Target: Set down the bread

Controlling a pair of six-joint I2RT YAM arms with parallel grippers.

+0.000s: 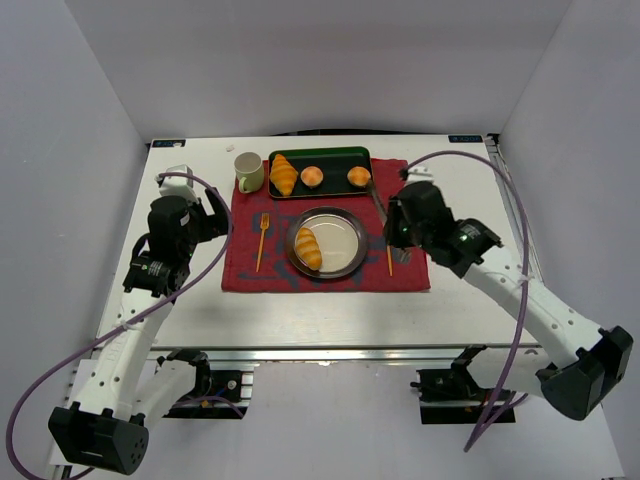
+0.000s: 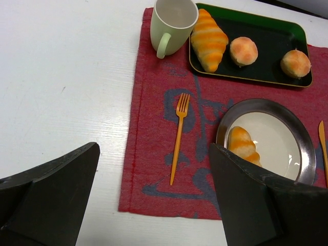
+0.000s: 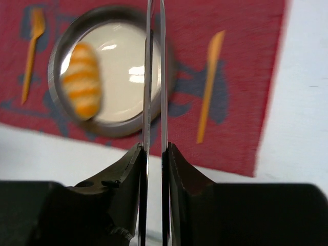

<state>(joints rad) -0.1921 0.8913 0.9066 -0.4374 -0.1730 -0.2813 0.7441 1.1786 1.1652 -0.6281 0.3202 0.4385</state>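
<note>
Golden bread (image 1: 308,248) lies on the steel plate (image 1: 362,235), left of your right gripper (image 1: 398,232) and right of the left gripper (image 1: 215,215), neither clearly nearer.

Left wrist: your wide-spread fingers (image 2: 56,184) hold nothing; the bread is ahead-right, its long axis running away.

Right wrist: your jaws pinch the metal tongs (image 3: 154,77); the bread is ahead-left.
</note>
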